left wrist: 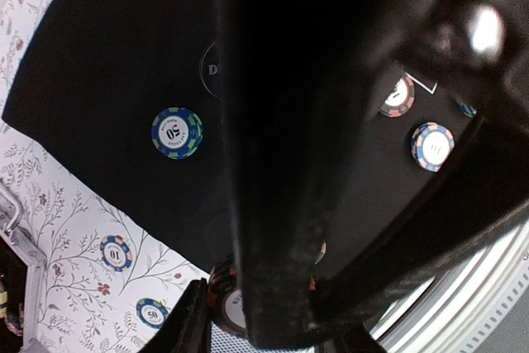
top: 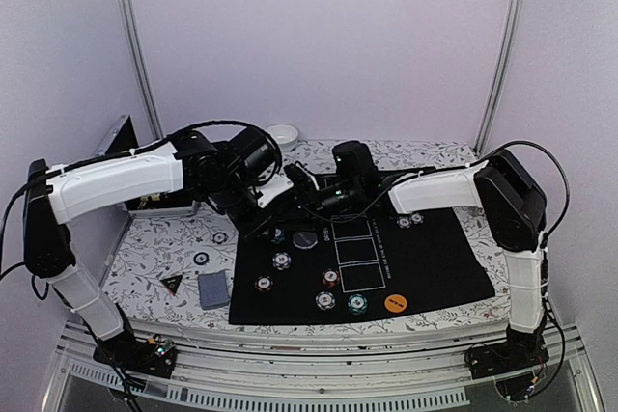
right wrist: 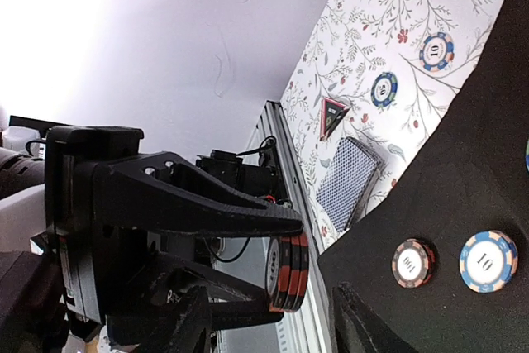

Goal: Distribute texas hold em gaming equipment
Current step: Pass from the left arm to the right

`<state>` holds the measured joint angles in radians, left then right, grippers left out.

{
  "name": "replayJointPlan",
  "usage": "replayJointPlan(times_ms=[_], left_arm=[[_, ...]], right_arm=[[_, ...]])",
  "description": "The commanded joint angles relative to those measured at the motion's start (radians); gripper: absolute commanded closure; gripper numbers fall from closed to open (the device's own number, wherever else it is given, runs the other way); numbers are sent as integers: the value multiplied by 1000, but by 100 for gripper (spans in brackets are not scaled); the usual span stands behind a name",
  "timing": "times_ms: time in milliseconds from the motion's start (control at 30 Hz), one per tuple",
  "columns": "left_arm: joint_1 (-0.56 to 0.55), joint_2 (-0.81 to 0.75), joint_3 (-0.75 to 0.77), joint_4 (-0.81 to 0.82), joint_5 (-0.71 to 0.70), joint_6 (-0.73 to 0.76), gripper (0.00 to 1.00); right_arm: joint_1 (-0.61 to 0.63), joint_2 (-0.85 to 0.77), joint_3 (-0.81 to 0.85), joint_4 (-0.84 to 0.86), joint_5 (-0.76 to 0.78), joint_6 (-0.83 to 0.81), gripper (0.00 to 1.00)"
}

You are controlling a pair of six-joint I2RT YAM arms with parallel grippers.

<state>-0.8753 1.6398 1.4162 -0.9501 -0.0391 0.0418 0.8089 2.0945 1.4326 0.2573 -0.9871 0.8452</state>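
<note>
Several red-and-black poker chips [right wrist: 291, 279] form a stack pinched in the left gripper [right wrist: 285, 266], aloft near the black mat [top: 435, 258]. It looks like a handover. The right gripper [right wrist: 271, 307] straddles the stack half-spread, bite unclear. Next, it must clamp squarely before the left lets go.

Ten loose poker chips [top: 281, 260] seen from above: eight on the one black mat [top: 435, 267], two on the one flowered cloth [top: 154, 248]. One further stack of chips [right wrist: 287, 274], about three by its edges, shows in the right wrist view. One orange disc [top: 394, 303], one black disc [top: 306, 239], one triangle marker [top: 172, 284], one deck of cards [top: 213, 288], one white bowl [top: 283, 135], one metal case [top: 121, 137] — and two arms, the left arm [top: 116, 185] and the right arm [top: 439, 190].
</note>
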Motion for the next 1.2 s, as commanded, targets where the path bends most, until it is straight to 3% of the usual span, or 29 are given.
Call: replayJointPlan(times_ms=[0,300,533,733,767,867,933,1033,1167], left_arm=[[-13,-15,33,4,-12,14,100],[-13,0,37,5,-53,18,100],[-14,-8,30,9,-62,14,100],[-14,-41,7,38,-67,24,100],[-14,-52,-4,49,-69,27,96],[-13,-96,-49,108,-78,42,43],[-14,-148,-108,194,-75,70,22],[-16,-277,-272,442,-88,132,17],[-16,-497,-632,1023,-2,221,14]], right_arm=[[21,65,59,89,-60,72,49],[36,108,99,91,-85,94,62],[31,105,80,87,-88,93,95],[12,73,49,83,-81,85,97],[6,62,40,78,-80,81,97],[-18,17,3,54,-71,58,98],[-41,-25,-42,43,-62,40,98],[-69,-91,-96,30,-67,20,98],[-72,-157,-105,-62,-79,-42,98]])
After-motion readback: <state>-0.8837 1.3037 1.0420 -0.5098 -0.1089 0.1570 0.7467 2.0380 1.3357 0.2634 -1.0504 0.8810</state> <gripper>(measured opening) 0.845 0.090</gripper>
